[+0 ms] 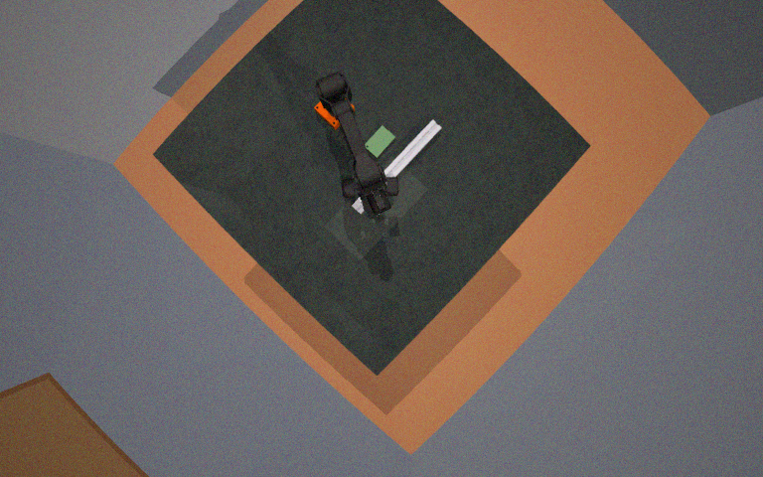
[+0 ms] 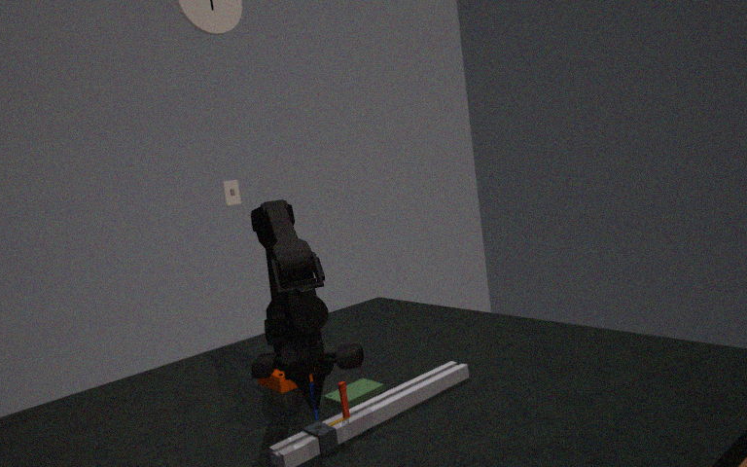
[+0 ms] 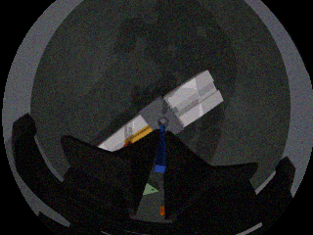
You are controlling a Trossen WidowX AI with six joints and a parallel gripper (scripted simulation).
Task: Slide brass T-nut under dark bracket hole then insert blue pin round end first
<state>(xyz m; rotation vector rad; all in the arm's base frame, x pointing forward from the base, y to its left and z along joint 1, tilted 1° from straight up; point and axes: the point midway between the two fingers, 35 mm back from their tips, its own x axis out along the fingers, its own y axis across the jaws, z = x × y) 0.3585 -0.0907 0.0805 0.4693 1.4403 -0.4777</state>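
Note:
My gripper point(image 2: 314, 405) point(image 3: 161, 137) is shut on the blue pin point(image 2: 312, 396) point(image 3: 160, 162), holding it roughly upright. The pin's lower end is close over the dark bracket point(image 2: 327, 443) point(image 3: 152, 110), at its ringed hole in the wrist view; the exact gap is unclear. The bracket straddles the aluminum rail point(image 1: 412, 147) point(image 2: 412, 399) point(image 3: 188, 95). The brass T-nut point(image 2: 337, 421) point(image 3: 142, 134) lies along the slot, running up to the bracket, with its orange handle point(image 2: 343, 399) sticking up clear of the gripper. The part under the bracket is hidden.
The green tray point(image 1: 380, 141) point(image 2: 354, 390) point(image 3: 150, 189) lies beside the rail, on the arm base's side. An orange block point(image 1: 326, 114) point(image 2: 278, 381) point(image 3: 162, 211) sits by the arm's base. The arm covers part of the rail in the top view.

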